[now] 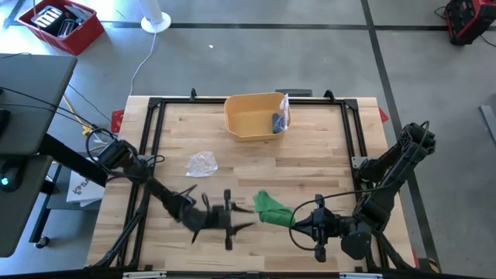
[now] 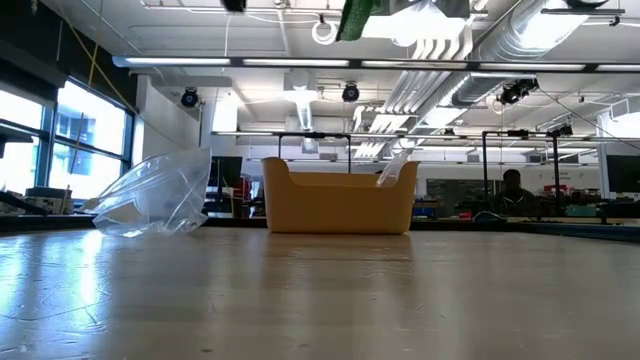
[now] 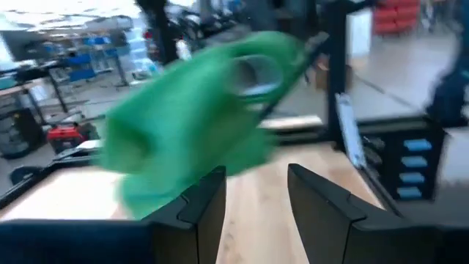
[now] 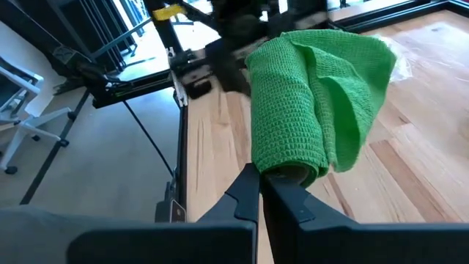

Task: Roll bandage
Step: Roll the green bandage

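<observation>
- Bandage (image 4: 308,103): green open-knit cloth, partly wound on a pale tube core, with a loose tail hanging off one side. We find it lifted clear of the table (image 1: 325,163), near the front edge, between the two arms.
- Right gripper (image 4: 260,192): fingers pressed fully together, pinching the lower end of the roll at the core. It alone carries the bandage.
- Left gripper (image 3: 256,194): fingers parted with an empty gap, just short of the roll's free end and pointed at it (blurred in the high view).
- Handling, as we judge it: very light, soft and springy. The knit should grip well against the pads but snag and stretch if tugged. Only the core looks stiff, and layers may slip loose if the tail goes slack.
- Where to hold: we would take the core ends for turning and the tail's edge for tension, not the soft middle.
- Also on the table: a yellow bin (image 1: 252,116) and a clear plastic bag (image 1: 201,163), both well apart from the work.
</observation>
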